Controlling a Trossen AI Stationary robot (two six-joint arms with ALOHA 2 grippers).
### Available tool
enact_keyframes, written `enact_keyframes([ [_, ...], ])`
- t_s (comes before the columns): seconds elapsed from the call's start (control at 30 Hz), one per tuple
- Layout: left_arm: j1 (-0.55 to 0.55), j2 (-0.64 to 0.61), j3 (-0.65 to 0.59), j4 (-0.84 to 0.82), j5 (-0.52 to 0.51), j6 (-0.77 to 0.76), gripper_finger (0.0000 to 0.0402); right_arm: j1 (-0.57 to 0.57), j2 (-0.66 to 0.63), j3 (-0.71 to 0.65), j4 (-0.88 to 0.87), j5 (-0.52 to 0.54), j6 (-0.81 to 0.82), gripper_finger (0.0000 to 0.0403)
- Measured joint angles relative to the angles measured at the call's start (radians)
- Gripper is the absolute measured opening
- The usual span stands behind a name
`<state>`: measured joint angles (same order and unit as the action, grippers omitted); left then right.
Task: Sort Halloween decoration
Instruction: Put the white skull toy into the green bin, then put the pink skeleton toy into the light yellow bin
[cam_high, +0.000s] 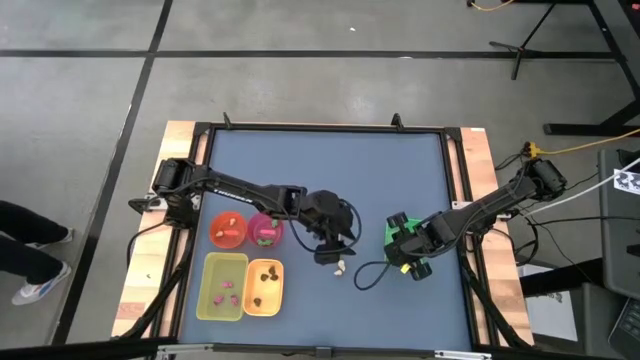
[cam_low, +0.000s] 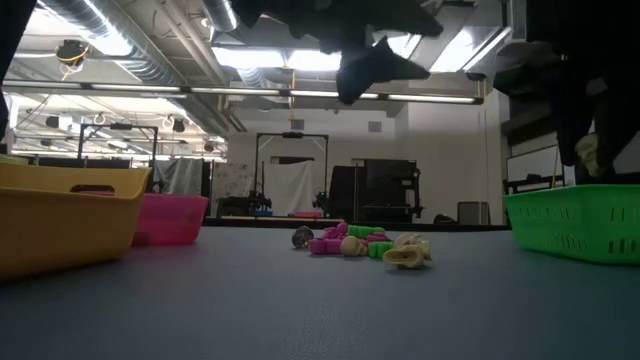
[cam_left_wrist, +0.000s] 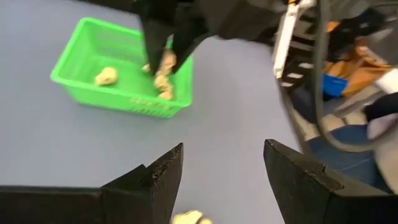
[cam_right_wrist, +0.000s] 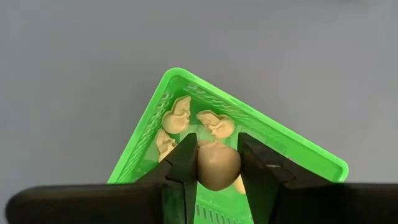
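My right gripper (cam_right_wrist: 217, 163) hangs over the green tray (cam_high: 400, 240) at the table's right, shut on a cream-white skull trinket (cam_right_wrist: 217, 167). A few more cream skulls (cam_right_wrist: 177, 118) lie on the tray's floor. My left gripper (cam_left_wrist: 221, 168) hovers open above the table's middle (cam_high: 335, 245). Nothing is between its fingers, and a cream trinket (cam_left_wrist: 189, 218) lies just below them. A small pile of magenta, green and cream Halloween decoration (cam_low: 365, 245) rests on the blue table. My right gripper pinches the cream skull's two sides (cam_right_wrist: 202, 168) between its two fingers. The fingers (cam_left_wrist: 155, 43) come from above, pointing steeply down. The skull (cam_low: 590, 150) hangs clear above the green tray.
An orange bowl (cam_high: 228, 230) and a pink bowl (cam_high: 265, 230) stand left of my left gripper. In front of them are a yellow tray and an orange tray with trinkets in them. The far half of the blue table (cam_high: 320, 170) is bare.
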<state>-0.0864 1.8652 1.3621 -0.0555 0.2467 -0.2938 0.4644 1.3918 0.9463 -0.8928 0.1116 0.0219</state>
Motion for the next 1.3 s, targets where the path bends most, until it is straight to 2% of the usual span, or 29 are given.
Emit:
enact_keyframes([
  [0.53, -0.035, 0.013, 0.000, -0.180, -0.170, 0.104, 0.0208, 0.000, 0.000, 0.000, -0.001, 0.000, 0.050, 0.0103],
  [0.93, -0.102, 0.060, -0.002, -0.355, -0.260, 0.123, 0.0208, 0.000, 0.000, 0.001, 0.000, 0.018, 0.060, 0.0196],
  [1.3, -0.113, 0.129, -0.002, -0.402, -0.309, 0.118, 0.0208, 0.000, -0.001, 0.001, 0.001, 0.019, 0.060, 0.0214],
])
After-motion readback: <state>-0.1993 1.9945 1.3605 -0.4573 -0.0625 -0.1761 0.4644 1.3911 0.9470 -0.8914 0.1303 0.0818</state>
